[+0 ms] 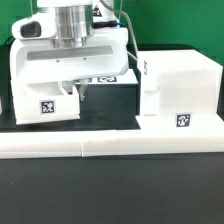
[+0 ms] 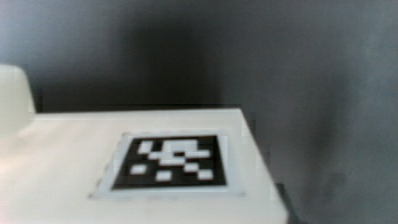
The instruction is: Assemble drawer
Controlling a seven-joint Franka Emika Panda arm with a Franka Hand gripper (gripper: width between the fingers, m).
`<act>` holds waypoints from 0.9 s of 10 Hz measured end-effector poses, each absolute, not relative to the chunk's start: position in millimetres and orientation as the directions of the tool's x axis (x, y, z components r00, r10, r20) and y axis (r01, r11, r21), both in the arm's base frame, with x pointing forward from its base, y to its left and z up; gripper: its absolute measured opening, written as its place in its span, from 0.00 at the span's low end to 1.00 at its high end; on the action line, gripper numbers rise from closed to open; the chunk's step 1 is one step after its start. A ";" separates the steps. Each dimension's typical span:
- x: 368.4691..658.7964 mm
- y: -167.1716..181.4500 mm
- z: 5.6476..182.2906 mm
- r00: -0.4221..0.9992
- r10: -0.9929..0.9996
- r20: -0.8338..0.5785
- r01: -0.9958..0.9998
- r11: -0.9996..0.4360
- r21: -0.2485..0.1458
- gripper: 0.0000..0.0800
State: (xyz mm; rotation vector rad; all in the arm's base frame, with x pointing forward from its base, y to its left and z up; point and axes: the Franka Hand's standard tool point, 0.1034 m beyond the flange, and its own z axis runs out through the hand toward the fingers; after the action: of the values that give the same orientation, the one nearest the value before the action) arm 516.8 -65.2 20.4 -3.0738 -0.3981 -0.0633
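Observation:
In the exterior view a white drawer part (image 1: 45,92) with a square tag (image 1: 47,108) stands at the left, and a larger white box-like drawer part (image 1: 180,85) with a tag (image 1: 182,121) stands at the right. Between them is a dark gap with another tagged white piece (image 1: 105,78). My gripper (image 1: 77,90) hangs low over the left part's right end, its white hand above it. Its fingers are nearly shut. The wrist view shows a white flat face (image 2: 71,150) with a tag (image 2: 173,160) very close, and no fingers.
A long low white bar (image 1: 110,148) runs across the table in front of the parts. The black table (image 1: 110,195) lies in front of the bar. A green wall (image 1: 180,25) stands behind. A rounded white edge (image 2: 15,100) shows at the side of the wrist view.

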 end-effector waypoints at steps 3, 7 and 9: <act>516.2 -65.1 19.6 0.963 0.266 0.045 0.268 -0.963 -0.036 0.05; 521.1 -62.3 19.3 0.768 0.640 0.029 0.640 -0.768 0.021 0.05; 526.4 -56.8 22.0 0.715 0.699 0.026 0.698 -0.715 0.031 0.05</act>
State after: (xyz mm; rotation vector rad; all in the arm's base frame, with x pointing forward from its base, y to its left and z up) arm 526.4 -56.8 22.0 -2.9262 -1.1925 -0.0562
